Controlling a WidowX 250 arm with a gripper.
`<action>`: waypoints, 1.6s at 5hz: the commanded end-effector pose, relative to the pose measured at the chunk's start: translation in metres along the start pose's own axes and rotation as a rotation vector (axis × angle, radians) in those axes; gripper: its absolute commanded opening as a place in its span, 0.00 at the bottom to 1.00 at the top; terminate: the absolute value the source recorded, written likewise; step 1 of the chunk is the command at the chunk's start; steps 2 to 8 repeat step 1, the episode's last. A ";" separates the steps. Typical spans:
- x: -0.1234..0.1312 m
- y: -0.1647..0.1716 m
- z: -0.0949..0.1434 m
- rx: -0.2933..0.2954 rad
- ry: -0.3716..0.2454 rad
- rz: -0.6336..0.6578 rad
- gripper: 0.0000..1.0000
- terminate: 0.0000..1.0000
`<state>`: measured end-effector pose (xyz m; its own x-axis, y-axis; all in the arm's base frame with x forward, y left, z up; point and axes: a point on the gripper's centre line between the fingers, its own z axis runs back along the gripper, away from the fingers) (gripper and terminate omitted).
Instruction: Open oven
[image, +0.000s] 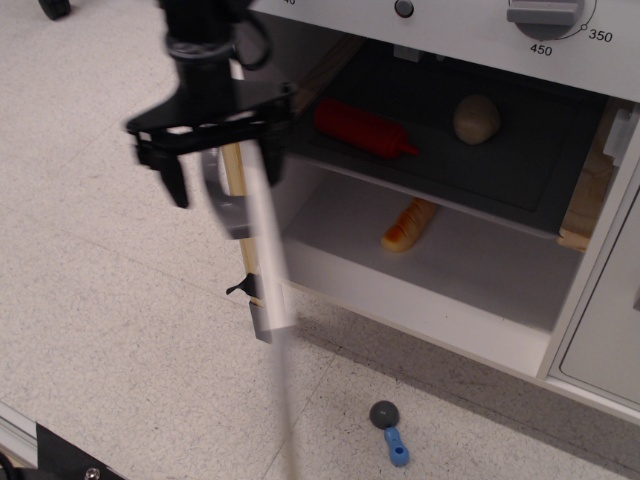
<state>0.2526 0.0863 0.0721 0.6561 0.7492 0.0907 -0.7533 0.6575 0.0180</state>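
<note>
The white toy oven (430, 290) stands open, its cavity and shelf in full view. Its door (272, 300) is swung far out to the left and shows edge-on as a blurred white strip. The grey bar handle (228, 208) sits between my fingers. My black gripper (225, 190) is at the door's upper part, its jaws spread wide on either side of the handle, one fingertip (178, 188) to the left. The grey temperature dial (545, 12) is at the top right.
Inside the oven are a red bottle (365, 128), a beige ball (477, 118) and a bread roll (410, 224). A wooden post (236, 185) with a grey foot (262, 322) stands at the oven's left. A blue-and-grey toy (390, 430) lies on the floor. A white cabinet door (605, 330) is at the right.
</note>
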 end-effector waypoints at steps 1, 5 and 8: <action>0.046 0.042 0.024 0.067 -0.050 -0.335 1.00 1.00; 0.046 0.042 0.024 0.067 -0.050 -0.335 1.00 1.00; 0.046 0.042 0.024 0.067 -0.050 -0.335 1.00 1.00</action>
